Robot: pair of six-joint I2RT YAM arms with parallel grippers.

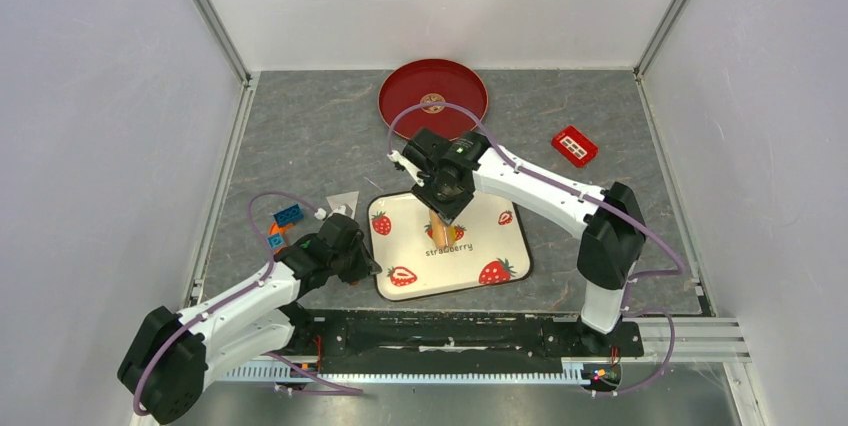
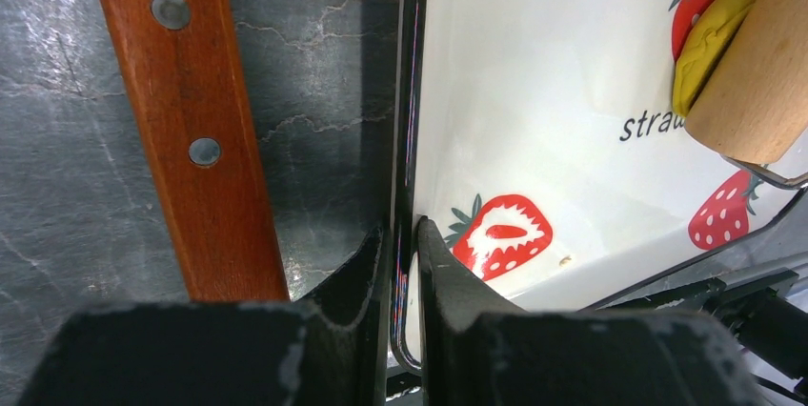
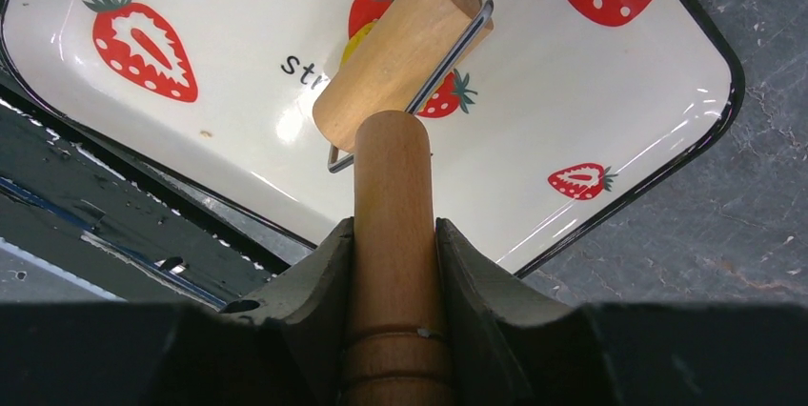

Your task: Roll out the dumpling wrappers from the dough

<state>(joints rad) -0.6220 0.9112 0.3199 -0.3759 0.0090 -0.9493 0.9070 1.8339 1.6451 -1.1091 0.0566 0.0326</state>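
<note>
No finished dumpling wrapper is seen lying on the red plate (image 1: 460, 81) at the far side of the table (image 1: 300, 126). A single piece of dough (image 2: 710, 44) is found on the strawberry-printed tray (image 2: 534, 111), where it is pressed under the wooden roller (image 3: 405, 53). Only a thick yellow edge is shown bulging from beneath the drum, so it is judged to be partly flattened at best.

The roller's handle (image 3: 393, 187) is clamped in the right gripper (image 3: 393, 234), whose fingers are closed snugly on the wood. The left rim of the tray, near its front corner, is pinched by the left gripper (image 2: 407, 234), its jaws drawn together with the rim between them, so that the tray is steadied against the rolling. A wood-handled tool (image 2: 186, 111) with two rivets is seen lying on the table just beside the tray, untouched.

The task is judged to be somewhere in the middle. No wrapper may be counted as done and plated, while the piece under the roller has yet to be thinned into a round disc and carried to the plate. No further dough is shown elsewhere on the tray.
</note>
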